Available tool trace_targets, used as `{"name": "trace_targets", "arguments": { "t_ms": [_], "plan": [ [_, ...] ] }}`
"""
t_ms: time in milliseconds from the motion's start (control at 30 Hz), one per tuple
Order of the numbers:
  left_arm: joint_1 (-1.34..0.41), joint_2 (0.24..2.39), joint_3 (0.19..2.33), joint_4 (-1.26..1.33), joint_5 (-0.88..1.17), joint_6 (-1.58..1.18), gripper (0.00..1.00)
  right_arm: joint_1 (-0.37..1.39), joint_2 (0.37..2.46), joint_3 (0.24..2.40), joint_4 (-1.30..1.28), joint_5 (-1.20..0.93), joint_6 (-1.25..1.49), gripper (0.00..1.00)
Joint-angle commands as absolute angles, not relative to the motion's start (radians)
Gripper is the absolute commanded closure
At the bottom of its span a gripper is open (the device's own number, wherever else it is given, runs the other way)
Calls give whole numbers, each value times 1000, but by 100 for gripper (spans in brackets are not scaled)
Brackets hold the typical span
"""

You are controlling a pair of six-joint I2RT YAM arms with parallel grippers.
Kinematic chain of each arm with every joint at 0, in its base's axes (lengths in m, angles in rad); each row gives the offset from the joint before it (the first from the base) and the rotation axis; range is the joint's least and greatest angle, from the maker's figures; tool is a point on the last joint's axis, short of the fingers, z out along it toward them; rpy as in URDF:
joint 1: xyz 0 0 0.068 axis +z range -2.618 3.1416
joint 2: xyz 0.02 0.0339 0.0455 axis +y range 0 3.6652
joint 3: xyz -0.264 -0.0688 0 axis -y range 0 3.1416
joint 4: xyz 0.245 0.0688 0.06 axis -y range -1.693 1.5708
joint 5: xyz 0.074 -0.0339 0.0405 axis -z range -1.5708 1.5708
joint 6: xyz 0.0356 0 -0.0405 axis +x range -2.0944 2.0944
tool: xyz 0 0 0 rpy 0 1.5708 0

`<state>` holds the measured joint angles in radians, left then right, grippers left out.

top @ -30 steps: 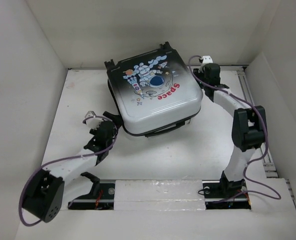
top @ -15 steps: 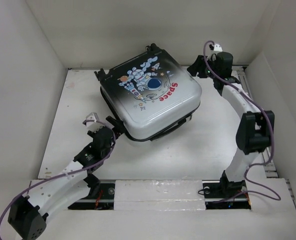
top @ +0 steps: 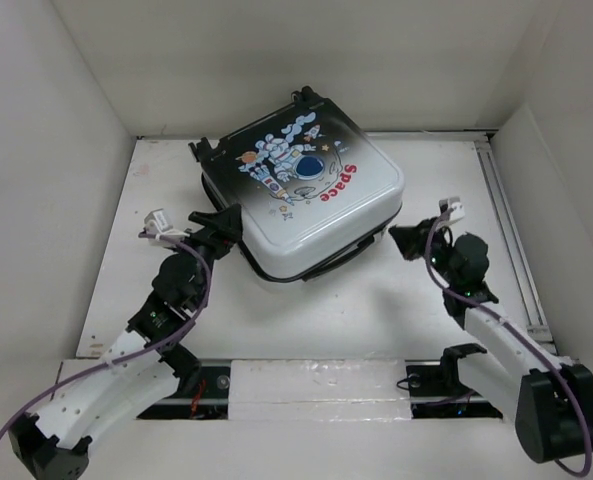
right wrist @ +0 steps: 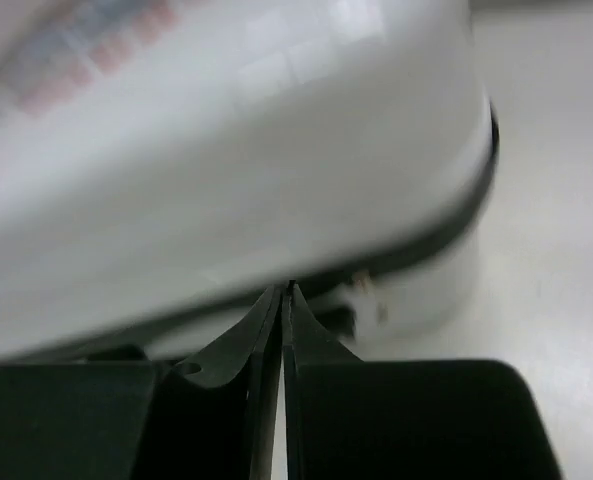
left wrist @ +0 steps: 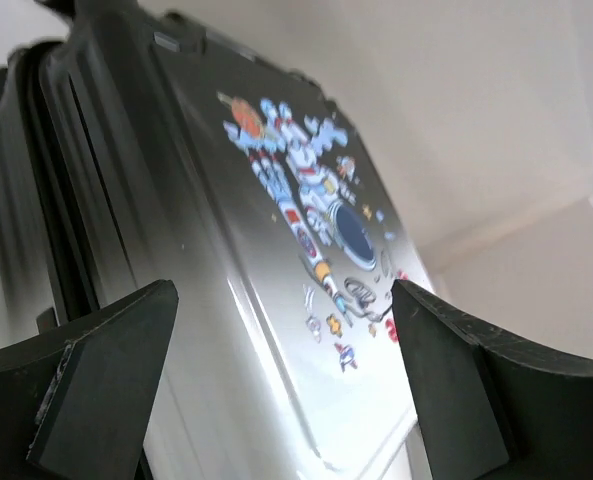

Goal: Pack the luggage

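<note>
— Two arms, one case: where does the luggage (top: 306,195) lie?

— Flat on the table (top: 356,300), shell closed and astronaut print up. It sits in the far middle, turned on a diagonal with one corner pointing back toward the arm bases.

— And its long axis?

— Hard to call from above, since it looks nearly square. I judge it runs from the black wheels (top: 202,150) at the far left toward the near-right edge.

— Which arm is nearer?

— Both are close. The left gripper (top: 219,222) is at the near-left side, touching or just beside the shell. The right gripper (top: 400,240) sits just off the near-right edge, with a sliver of table between.

— The fingers?

— The left fingers (left wrist: 106,390) are spread wide and hold nothing. The wrist view shows the case's printed top straight ahead between them. The right fingers (right wrist: 246,335) are pinched together and empty, tips aimed at the black seam band under the white shell.

— So the next move?

— Likely opening the shell. The seam lies dead ahead of the right, but the left, already spread, looks better placed to take the edge.
</note>
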<state>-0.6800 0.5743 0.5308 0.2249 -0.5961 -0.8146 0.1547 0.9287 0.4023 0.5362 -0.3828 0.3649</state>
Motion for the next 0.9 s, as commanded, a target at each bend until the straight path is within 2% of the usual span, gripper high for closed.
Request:
{"name": "trace_targets", "arguments": {
  "t_ms": [0, 67, 200, 400, 700, 833, 867],
  "plan": [
    [-678, 649, 571, 238, -528, -822, 15, 155, 920, 278, 744, -297, 393, 90],
    [-678, 675, 580, 216, -515, -822, 15, 155, 951, 288, 744, -308, 368, 79],
    [-669, 675, 589, 196, -471, -811, 14, 143, 1049, 302, 813, -304, 357, 66],
    [-669, 713, 589, 172, -382, -811, 14, 104, 1268, 333, 948, -475, 328, 65],
    [-660, 726, 598, 173, -335, -802, 14, 137, 1313, 411, 916, -479, 261, 57],
    [-660, 735, 589, 183, -316, -802, 14, 158, 1353, 437, 920, -478, 241, 57],
    [-660, 735, 589, 183, -316, -802, 14, 158, 1373, 437, 920, -479, 241, 60]
  ]
}}
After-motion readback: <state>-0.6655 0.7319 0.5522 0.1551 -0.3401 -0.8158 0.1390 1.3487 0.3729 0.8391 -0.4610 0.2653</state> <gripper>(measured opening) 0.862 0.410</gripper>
